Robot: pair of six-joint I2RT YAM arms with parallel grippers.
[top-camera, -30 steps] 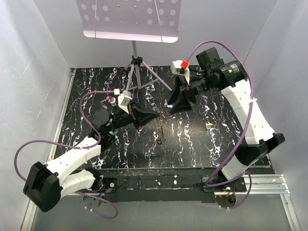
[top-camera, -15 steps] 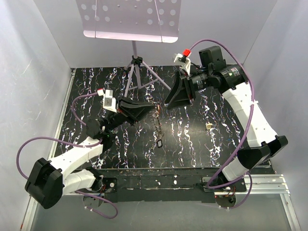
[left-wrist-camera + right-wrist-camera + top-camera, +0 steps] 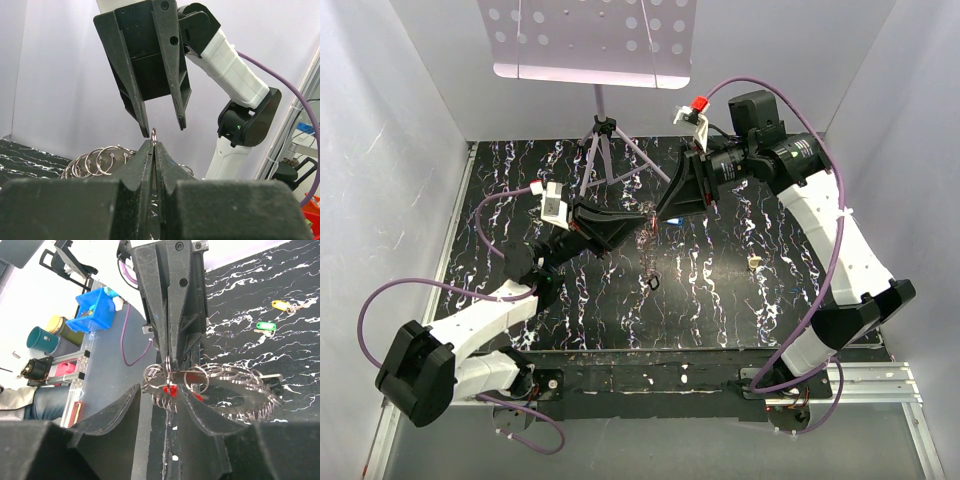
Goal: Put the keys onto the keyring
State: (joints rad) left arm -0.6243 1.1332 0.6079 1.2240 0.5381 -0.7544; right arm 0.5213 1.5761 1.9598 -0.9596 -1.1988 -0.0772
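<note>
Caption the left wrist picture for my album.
Left hand pinches a small ring, the open right hand poised over it.

The left arm [image 3: 485, 320] reaches forward and inward from its base, forearm low and wrist angled to the right. The left gripper [image 3: 640, 224] is raised above the table, its jaws pressed together with no gap between them, pinching a small loop of the keyring [image 3: 235, 390] at their very tips. The right arm [image 3: 840, 240] rises high, elbow at the outer side, and bends back toward the centre. The right gripper [image 3: 666, 213] points at the left one tip to tip, its jaws parted to either side of the left fingertips [image 3: 150, 146]. Whether they touch anything cannot be made out.
</note>
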